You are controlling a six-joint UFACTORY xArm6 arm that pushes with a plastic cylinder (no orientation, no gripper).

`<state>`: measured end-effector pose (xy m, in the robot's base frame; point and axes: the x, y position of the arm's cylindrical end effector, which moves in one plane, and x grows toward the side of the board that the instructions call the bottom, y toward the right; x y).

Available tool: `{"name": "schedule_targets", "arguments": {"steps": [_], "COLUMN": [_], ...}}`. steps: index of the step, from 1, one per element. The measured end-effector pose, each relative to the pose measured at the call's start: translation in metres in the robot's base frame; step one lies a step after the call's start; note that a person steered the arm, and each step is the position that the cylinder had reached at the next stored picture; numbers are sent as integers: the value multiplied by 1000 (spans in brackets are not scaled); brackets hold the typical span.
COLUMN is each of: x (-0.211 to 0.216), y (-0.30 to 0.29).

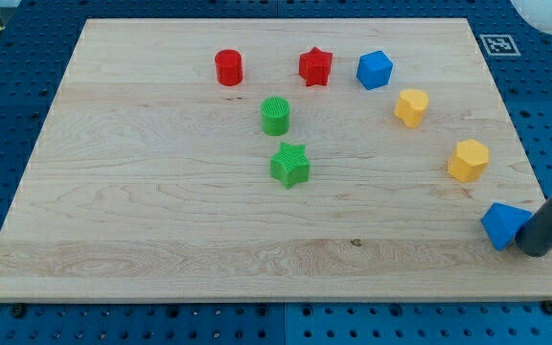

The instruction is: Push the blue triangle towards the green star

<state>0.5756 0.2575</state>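
The blue triangle (502,225) lies near the board's right edge, low in the view. My tip (535,251) rests just to its right, touching or almost touching it, with the dark rod rising toward the view's right edge. The green star (289,164) sits near the board's middle, far to the left of the triangle and a little higher in the view.
A green cylinder (275,115) stands just above the star. A red cylinder (228,67), a red star (315,66) and a blue cube-like block (374,70) line the top. Two yellow blocks (411,106) (469,160) lie above the triangle. The wooden board (142,220) ends close behind my tip.
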Motion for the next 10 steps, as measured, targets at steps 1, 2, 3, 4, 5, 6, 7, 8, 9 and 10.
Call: {"name": "schedule_targets", "arguments": {"steps": [1, 2, 3, 4, 5, 6, 7, 8, 9, 10], "x": [-3, -3, -5, -7, -7, -7, -13, -19, -19, -20], "y": [-9, -31, -45, -44, -31, -17, -13, -24, -53, -82]}}
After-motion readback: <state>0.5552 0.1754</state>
